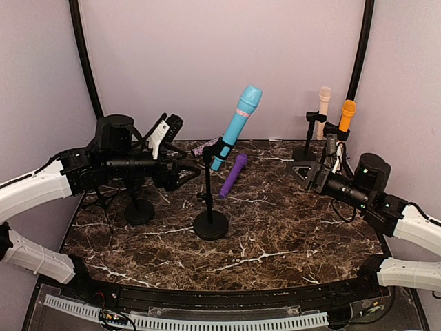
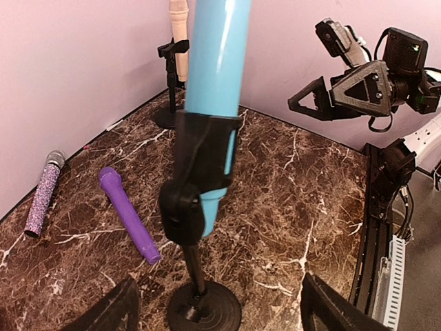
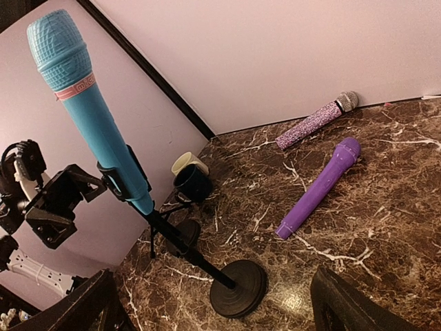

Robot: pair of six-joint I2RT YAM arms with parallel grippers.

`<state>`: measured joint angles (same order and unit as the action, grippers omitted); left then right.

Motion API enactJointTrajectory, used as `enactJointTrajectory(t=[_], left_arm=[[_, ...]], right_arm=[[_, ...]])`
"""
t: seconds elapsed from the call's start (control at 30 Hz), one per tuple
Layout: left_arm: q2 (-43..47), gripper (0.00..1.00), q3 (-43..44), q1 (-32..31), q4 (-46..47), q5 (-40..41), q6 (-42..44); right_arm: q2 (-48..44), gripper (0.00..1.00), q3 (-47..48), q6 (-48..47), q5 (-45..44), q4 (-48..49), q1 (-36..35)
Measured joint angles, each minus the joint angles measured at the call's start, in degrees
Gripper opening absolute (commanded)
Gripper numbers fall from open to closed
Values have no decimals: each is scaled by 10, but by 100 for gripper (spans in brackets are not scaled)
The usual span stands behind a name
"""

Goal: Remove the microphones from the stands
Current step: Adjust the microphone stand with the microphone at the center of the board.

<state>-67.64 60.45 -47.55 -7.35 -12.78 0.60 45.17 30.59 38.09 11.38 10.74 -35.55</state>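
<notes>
Left gripper (image 2: 219,289) jaws wide, blue microphone (image 2: 213,62) ahead

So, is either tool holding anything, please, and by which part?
Nothing is held: left tool and right tool stand open, apart from the blue plastic microphone.

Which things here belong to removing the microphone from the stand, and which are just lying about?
Job in hand: blue microphone, clipped in the centre stand; left gripper and right gripper, both open, one on either side of it.

Lying about: purple microphone and glittery microphone, flat on the table; cream microphone and orange microphone, upright at back right.
</notes>
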Motion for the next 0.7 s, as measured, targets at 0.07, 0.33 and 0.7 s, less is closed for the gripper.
enactJointTrajectory(t=[0.07, 0.33, 0.7], left_arm=[[-16, 82, 8, 29, 2, -37, 11], [-95, 59, 15, 58, 37, -119, 33], [-162, 30, 39, 99, 82, -198, 32]], right_arm=[[0, 99, 0, -1, 0, 1, -3], [-10, 98, 4, -11, -9, -7, -6], [-28, 98, 4, -16, -23, -16, -6]])
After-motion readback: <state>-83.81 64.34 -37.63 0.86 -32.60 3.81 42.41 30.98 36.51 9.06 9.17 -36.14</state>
